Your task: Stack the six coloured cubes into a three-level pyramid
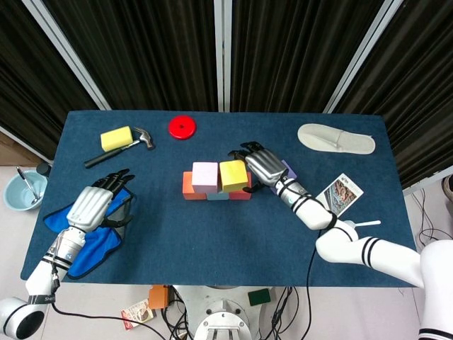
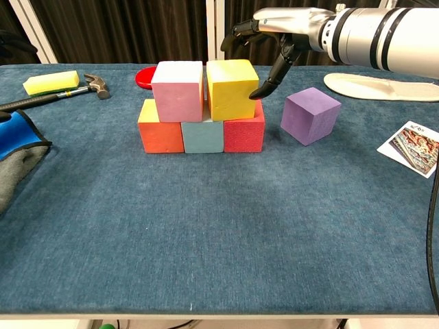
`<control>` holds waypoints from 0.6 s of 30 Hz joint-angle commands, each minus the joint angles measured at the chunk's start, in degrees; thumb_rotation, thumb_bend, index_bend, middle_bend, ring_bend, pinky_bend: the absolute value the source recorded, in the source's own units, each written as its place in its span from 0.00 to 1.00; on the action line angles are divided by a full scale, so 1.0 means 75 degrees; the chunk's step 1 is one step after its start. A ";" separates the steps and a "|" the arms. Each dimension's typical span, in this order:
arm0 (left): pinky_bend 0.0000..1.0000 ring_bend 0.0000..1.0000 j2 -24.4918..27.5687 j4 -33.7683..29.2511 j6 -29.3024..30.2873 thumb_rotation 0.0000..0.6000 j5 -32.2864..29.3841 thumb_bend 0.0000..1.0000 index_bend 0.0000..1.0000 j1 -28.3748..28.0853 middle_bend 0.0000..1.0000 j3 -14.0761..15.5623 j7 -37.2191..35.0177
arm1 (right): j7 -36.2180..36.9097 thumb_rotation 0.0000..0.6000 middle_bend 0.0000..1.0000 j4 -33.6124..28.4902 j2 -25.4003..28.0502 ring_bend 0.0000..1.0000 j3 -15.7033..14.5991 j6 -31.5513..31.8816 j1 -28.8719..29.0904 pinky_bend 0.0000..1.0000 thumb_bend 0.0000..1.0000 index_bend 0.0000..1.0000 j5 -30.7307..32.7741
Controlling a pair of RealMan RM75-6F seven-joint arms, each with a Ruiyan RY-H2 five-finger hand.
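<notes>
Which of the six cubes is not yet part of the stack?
The purple cube. It stands alone on the table, right of the red cube, while the other five form two levels of the stack.
</notes>
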 commanded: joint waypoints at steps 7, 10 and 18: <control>0.23 0.10 -0.0036 0.0020 -0.0023 0.76 0.0017 0.19 0.10 0.0014 0.04 -0.0010 -0.0005 | -0.0248 1.00 0.34 0.0024 -0.0087 0.07 0.0010 0.0144 0.0004 0.09 0.15 0.24 0.0241; 0.23 0.10 -0.0036 0.0016 -0.0013 0.79 0.0009 0.19 0.10 0.0027 0.04 -0.0022 -0.0012 | -0.0246 1.00 0.34 0.0008 -0.0113 0.07 0.0043 0.0216 0.0001 0.09 0.15 0.25 0.0262; 0.23 0.10 -0.0037 0.0018 -0.0004 0.79 0.0046 0.19 0.10 0.0060 0.04 -0.0017 -0.0043 | -0.0222 1.00 0.34 -0.0013 -0.0200 0.07 0.0078 0.0330 -0.0002 0.09 0.15 0.25 0.0277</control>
